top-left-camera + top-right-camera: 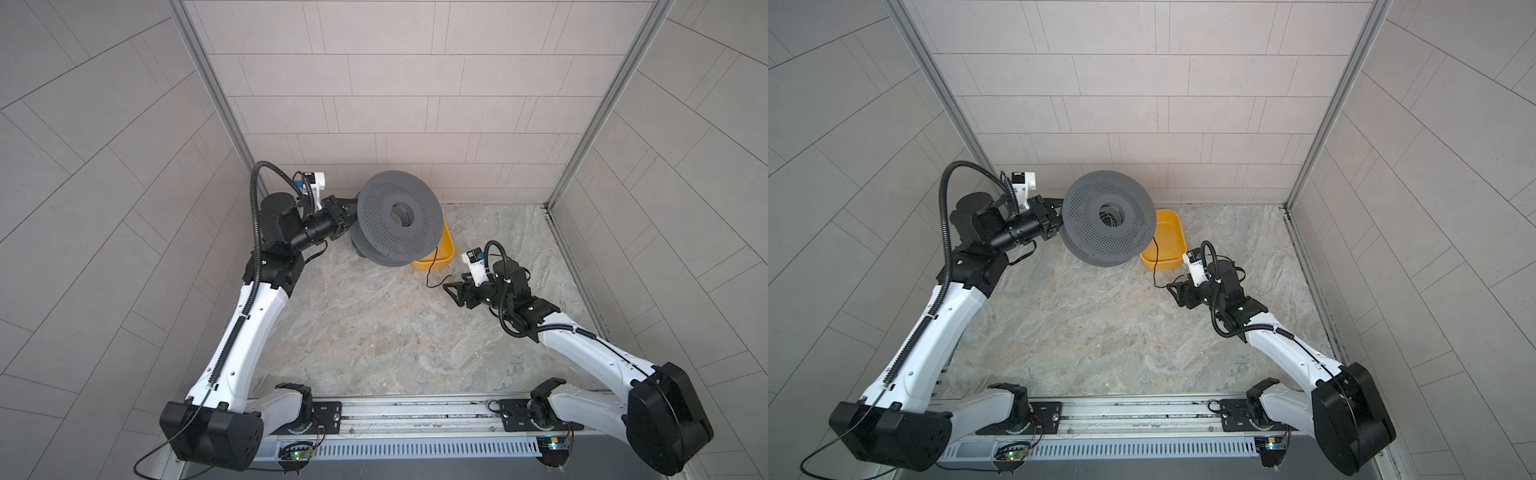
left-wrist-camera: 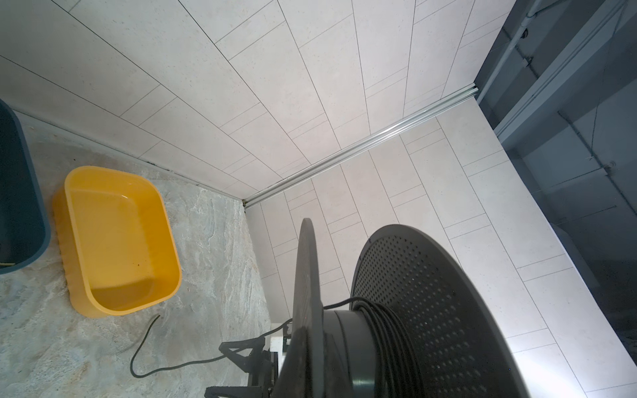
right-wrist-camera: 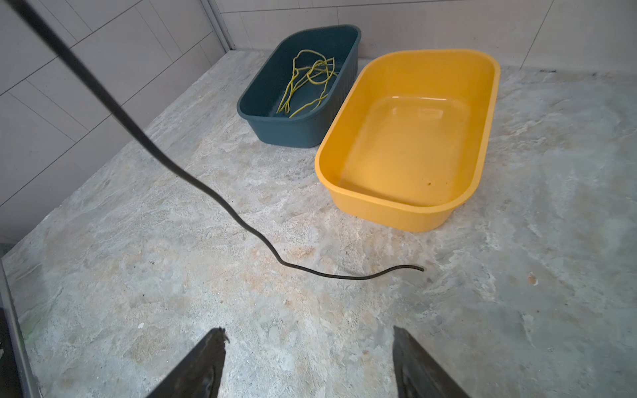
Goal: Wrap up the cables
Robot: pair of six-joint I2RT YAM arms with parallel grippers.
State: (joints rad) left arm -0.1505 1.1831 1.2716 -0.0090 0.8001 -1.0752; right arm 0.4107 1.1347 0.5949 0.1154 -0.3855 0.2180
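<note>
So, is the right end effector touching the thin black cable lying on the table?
Apart. The right wrist view shows the open right end effector short of the thin glossy black cable, bare grey tabletop between them.

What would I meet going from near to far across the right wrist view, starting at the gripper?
The right gripper, open → the black cable, its loose end → yellow bin → teal bin.

top views: overhead, far, downward | wrists: close, both see yellow tub
</note>
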